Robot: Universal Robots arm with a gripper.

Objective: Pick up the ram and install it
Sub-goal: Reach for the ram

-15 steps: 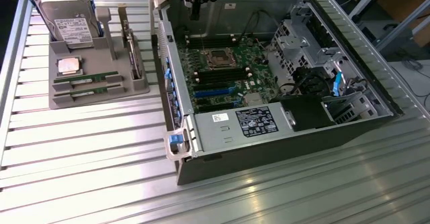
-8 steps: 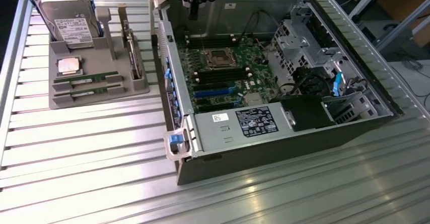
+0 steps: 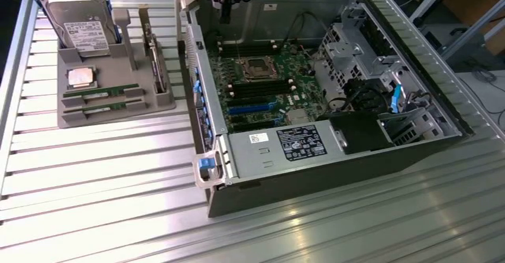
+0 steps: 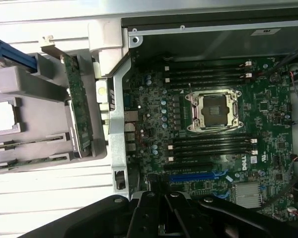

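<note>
We see the two ram sticks (image 3: 101,91) lying side by side in the slots of a gray holder (image 3: 75,120), far from the fingers (image 3: 226,15) and touched by nothing. The same holder carries a square processor chip (image 3: 81,77), a hard drive (image 3: 83,32) and an upright card (image 3: 158,68). The fingers are pressed together and grasp nothing; they hang over the open computer case (image 3: 332,174), above the motherboard (image 3: 236,68) near its processor socket (image 3: 256,68) and the dark memory slots (image 3: 256,90). Holder and case both rest on the ribbed metal surface (image 3: 118,204).
</note>
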